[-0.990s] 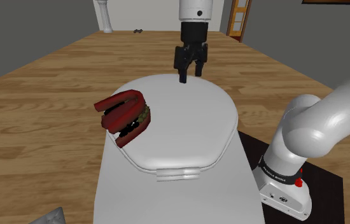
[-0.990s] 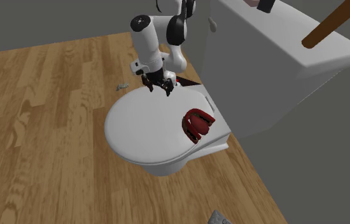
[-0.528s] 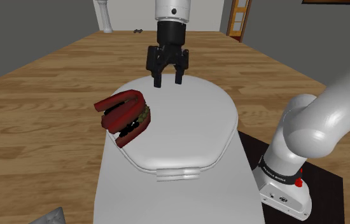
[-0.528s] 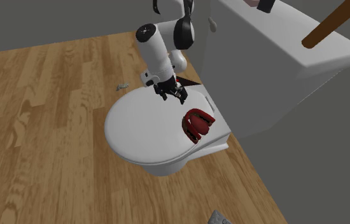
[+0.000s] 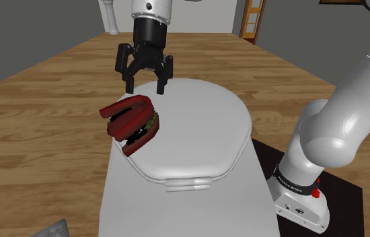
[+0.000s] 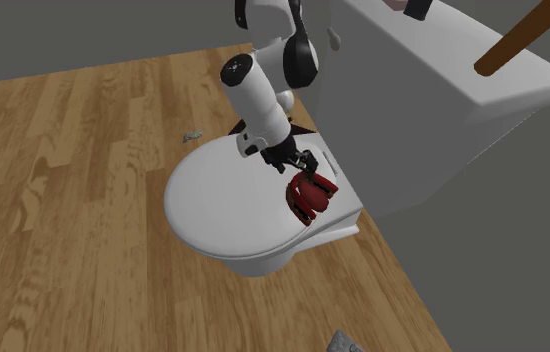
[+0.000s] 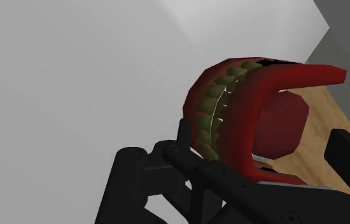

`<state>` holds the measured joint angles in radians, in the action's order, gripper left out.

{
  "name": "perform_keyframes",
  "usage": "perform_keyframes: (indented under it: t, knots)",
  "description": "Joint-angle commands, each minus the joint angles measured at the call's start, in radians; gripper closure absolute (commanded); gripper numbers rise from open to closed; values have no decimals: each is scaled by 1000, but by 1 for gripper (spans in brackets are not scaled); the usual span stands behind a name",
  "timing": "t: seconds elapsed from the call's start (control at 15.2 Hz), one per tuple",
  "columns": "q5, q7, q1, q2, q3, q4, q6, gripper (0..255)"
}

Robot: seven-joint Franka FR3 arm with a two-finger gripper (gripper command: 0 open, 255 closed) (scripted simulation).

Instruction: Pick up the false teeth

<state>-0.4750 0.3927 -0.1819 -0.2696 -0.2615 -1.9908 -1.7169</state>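
The false teeth (image 5: 132, 124), dark red gums with a row of yellowish-olive teeth, lie on the closed white toilet lid (image 5: 207, 128), right at its rim on the shoulder view's left and toward the hinge end. The wrist view shows the wooden floor (image 5: 35, 141) through their arch, so they seem to hang partly over that rim. They rest tilted, with the upper and lower halves slightly apart and the curved front of the gums turned up toward the arm. The tool (image 5: 144, 89) hangs over the lid just beside the teeth, on the side away from the hinge. It points downward with its two black fingers spread wide and nothing between them, so it is released and touches neither the teeth nor the lid. This looks like the approach to a grasp. The wide spread suits the bulk of the red arch, and the position above it leaves room to descend so that one finger goes down each side. The spot at the rim is the risk: an off-centre push could tip the teeth off the lid onto the floor.
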Motion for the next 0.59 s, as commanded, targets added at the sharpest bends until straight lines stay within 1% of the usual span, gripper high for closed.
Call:
perform_keyframes:
  t: [0.0,0.33,0.46,0.53]
  knots:
    - [-8,-4,-2,5,-3,-18,-23,0]
    - [-17,-31,-5,6,-10,-89,-91,0]
    - [-17,-31,-5,6,-10,-89,-91,0]
    - [-17,-31,-5,6,-10,-89,-91,255]
